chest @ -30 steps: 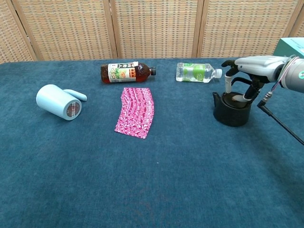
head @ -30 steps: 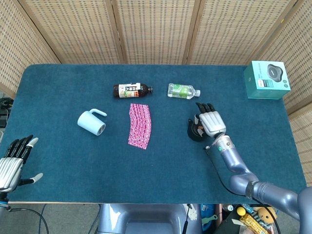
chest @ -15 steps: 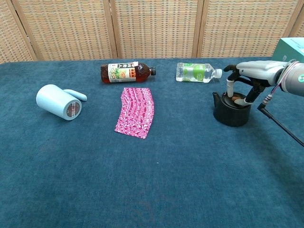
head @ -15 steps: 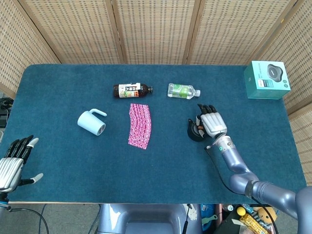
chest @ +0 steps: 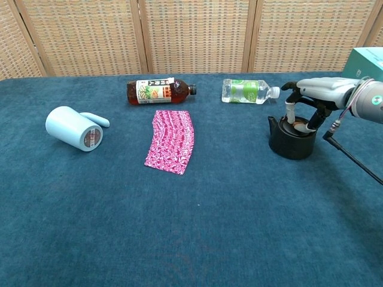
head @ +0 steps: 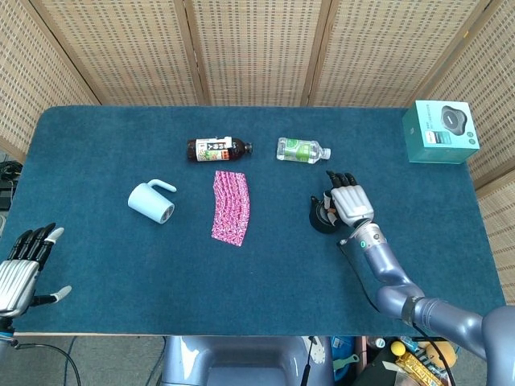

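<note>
My right hand hovers palm-down over a squat black pot standing on the blue table right of centre. Its thumb and fingertips hang down at the knob of the pot's lid. Whether they grip the knob does not show. My left hand lies at the table's near left corner with fingers spread and nothing in it; the chest view does not show it.
A brown drink bottle and a clear bottle lie at the back centre. A pink patterned cloth lies mid-table, a pale blue mug on its side to the left. A teal box stands back right.
My right hand has sunk a little onto the black pot, its fingertips now lower around the lid's knob. The left hand and the other things have not moved.
</note>
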